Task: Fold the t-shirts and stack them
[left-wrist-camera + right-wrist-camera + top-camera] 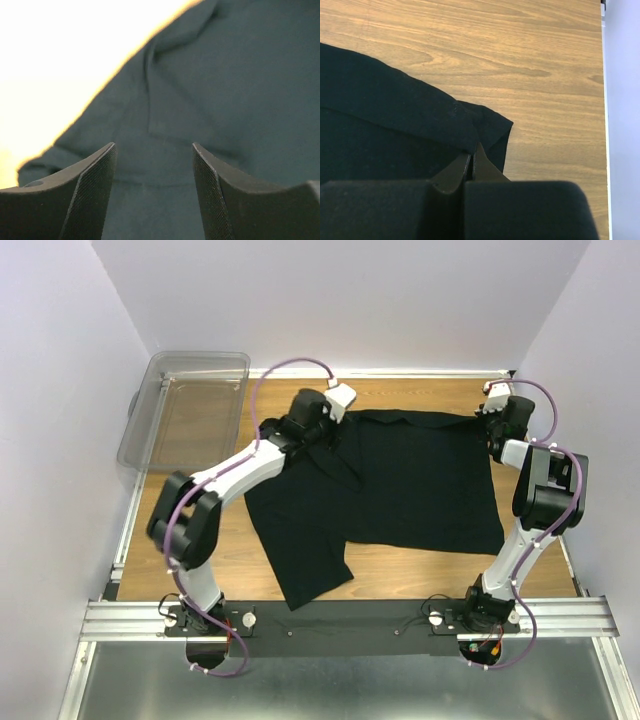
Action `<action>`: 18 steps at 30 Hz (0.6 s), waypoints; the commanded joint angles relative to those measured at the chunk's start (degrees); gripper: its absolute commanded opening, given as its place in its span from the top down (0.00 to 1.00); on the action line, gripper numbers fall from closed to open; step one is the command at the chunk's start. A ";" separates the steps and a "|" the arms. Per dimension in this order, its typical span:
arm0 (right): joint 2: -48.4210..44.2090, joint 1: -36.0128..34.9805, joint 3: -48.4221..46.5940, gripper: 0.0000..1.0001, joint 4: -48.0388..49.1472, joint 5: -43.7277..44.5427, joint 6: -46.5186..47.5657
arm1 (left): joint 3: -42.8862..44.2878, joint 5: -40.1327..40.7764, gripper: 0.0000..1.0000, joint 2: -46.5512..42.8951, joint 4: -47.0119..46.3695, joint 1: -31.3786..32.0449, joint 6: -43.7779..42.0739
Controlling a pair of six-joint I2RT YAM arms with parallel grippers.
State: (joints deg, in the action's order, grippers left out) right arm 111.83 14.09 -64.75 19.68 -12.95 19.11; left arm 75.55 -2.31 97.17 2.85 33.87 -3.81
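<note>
One black t-shirt (420, 480) lies spread on the wooden table (250, 560), with a sleeve or flap hanging toward the front left. My left gripper (322, 436) hovers over the shirt's far left part. In the left wrist view it (154, 147) is open, with dark cloth (225, 90) well beneath it and nothing between the fingers. My right gripper (494, 440) is at the shirt's far right corner. In the right wrist view it (471, 156) is shut, pinching the folded edge of the shirt (395, 115) near that corner.
A clear plastic bin (190, 410) stands at the far left on the table. Bare wood (530, 55) lies beyond the shirt's corner, up to the right wall. A metal rail (350, 620) runs along the near edge by the arm bases.
</note>
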 commanded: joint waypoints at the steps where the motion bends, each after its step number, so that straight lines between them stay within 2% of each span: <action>1: -1.09 0.50 0.59 0.99 -0.08 -1.99 0.57 | -0.84 12.38 0.32 6.53 5.42 0.15 -7.34; 5: 0.23 0.50 -0.11 0.99 -0.26 -2.43 -0.04 | 0.21 14.44 0.32 8.21 5.32 0.15 -11.38; 9: 0.23 0.50 -0.11 0.99 -0.70 -3.04 -0.13 | 1.09 7.96 0.32 8.04 5.41 0.32 -12.62; 13: 0.23 0.50 -0.02 0.99 -0.79 -2.78 0.14 | 2.05 -3.30 0.32 8.74 6.37 0.32 -7.98; 14: 0.23 0.50 -0.11 0.99 -0.87 -2.78 0.22 | 2.06 -5.23 0.33 9.09 6.55 0.50 -4.40; 18: 0.32 0.50 -0.02 0.99 -0.96 -2.87 0.22 | -2.76 -11.92 0.34 7.17 3.40 2.25 2.12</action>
State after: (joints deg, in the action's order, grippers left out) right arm 111.85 14.11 -64.75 19.59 -14.52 19.11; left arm 75.50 -3.92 106.52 8.71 34.13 -9.54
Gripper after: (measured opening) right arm 0.012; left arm 0.659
